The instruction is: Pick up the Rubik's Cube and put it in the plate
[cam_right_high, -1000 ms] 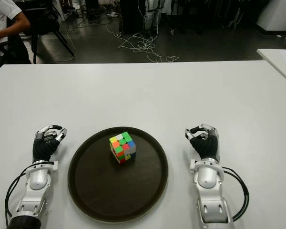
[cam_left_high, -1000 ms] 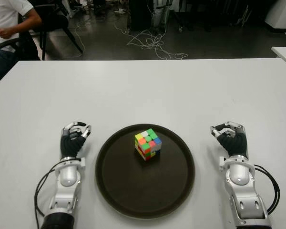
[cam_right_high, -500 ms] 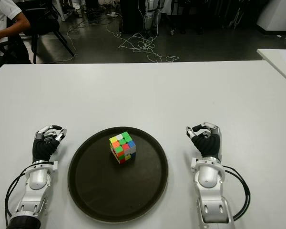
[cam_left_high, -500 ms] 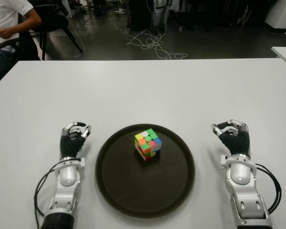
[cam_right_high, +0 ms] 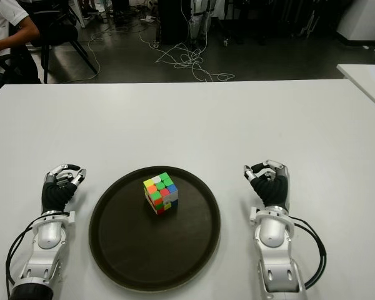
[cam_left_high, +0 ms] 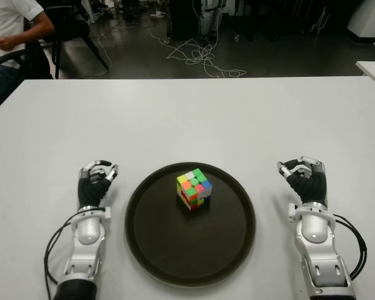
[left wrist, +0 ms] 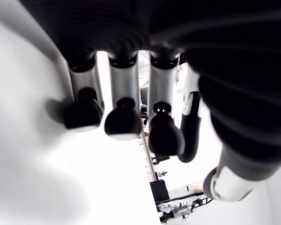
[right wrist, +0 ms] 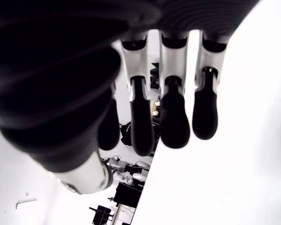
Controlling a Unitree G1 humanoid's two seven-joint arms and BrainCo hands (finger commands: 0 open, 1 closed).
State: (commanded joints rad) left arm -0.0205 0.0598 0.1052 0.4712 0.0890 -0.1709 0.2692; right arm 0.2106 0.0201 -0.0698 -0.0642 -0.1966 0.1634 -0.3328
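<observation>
Rubik's Cube (cam_left_high: 194, 189) sits inside plate (cam_left_high: 151, 247), slightly toward 12 o'clock of plate centre, flat on one face, nothing touching it. Judgement: placement done; step in hand is retreat.

Left hand (cam_left_high: 97, 184) at plate's 9 o'clock, just off rim, fingers loosely curled, holding nothing. Right hand (cam_left_high: 305, 180) at plate's 3 o'clock, apart from rim, fingers likewise curled, empty.

To finish well: keep both hands clear of rim, avoid nudging plate, no regrasp.

White table (cam_left_high: 187, 119) bare toward 12 o'clock; seated person (cam_left_high: 9, 28) beyond its 10 o'clock corner.

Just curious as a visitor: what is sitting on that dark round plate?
A multicoloured Rubik's Cube rests on the dark round plate, nothing else. Its underside is hidden. Both hands, left hand and right hand, flank it, empty.
</observation>
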